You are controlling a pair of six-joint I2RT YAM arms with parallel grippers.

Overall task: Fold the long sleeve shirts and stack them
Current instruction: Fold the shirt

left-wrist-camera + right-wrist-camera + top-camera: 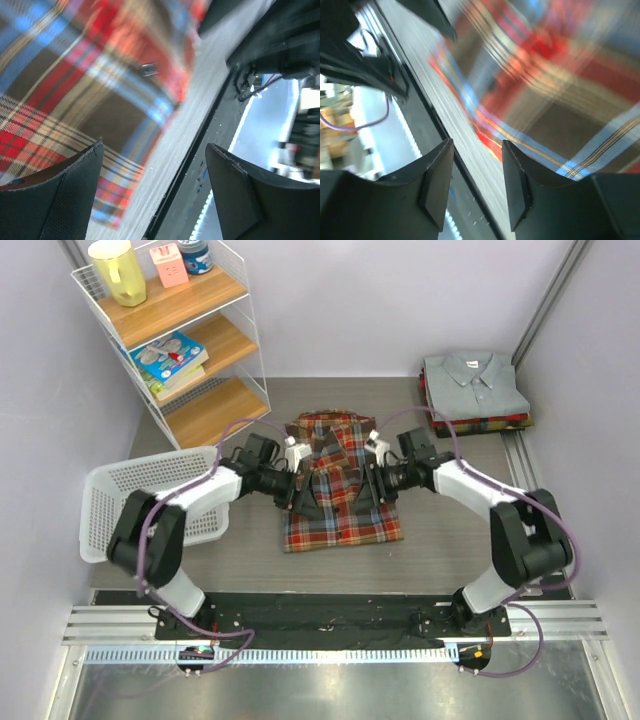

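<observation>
The plaid flannel shirt (340, 510) is found at the centre of the overhead view, laid on the grey table (450, 535) rumpled and only partly folded, with its collar end toward the top of the frame. It is flanked by both arms. The left gripper (303, 493) is held over the shirt's left edge and the right gripper (373, 485) over its right edge, the two well matched in height across the cloth. Whether either tip touches the fabric cannot be told from above.

In the left wrist view, the left gripper (155, 147) is shown spread wide, and nothing is caught between its dark fingers (75, 190). Beyond them the plaid flannel shirt (75, 85) is seen blurred, filling the upper left. A strip of bare table (185, 135) runs diagonally beside it.

In the right wrist view, the right gripper (476, 145) is seen parted by a narrower gap, and again nothing is pinched. The plaid flannel shirt (560, 85) is spread across the upper right, and its hem is visible just past the fingertips (512, 165).

At the upper right of the overhead frame, the folded stack (478, 418) is set well apart from the arms. It is topped by the grey shirt (472, 385), with collar and buttons showing, and plaid edges can be seen beneath it. A white plastic basket (110, 500) is placed at the left, and a wire shelf (205, 345) with wooden boards is stood at the upper left.
</observation>
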